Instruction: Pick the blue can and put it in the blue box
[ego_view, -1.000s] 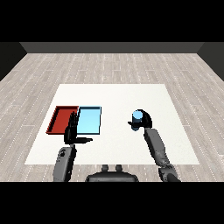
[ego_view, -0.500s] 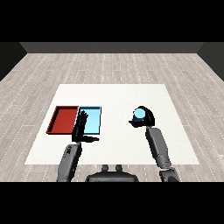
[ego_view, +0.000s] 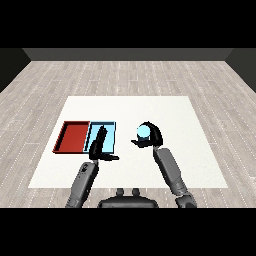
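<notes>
While you scan from the left, you meet the red tray (ego_view: 74, 136) first, lying flat on the white counter (ego_view: 130, 107), with the light blue tray (ego_view: 108, 133) touching its right side. Your left hand (ego_view: 99, 145) sits over the blue tray's near half, fingers straight and pointing away from you, thumb stuck out to the right, holding nothing. Whether that hand touches the tray or floats above it, you cannot really tell from this angle.

Further right, well apart from both trays, your right hand (ego_view: 151, 136) is curled round the blue can (ego_view: 144, 132), whose pale round top faces you. The can seems to be off the counter, though the view makes that hard to confirm. It is outside the blue tray, to its right.
</notes>
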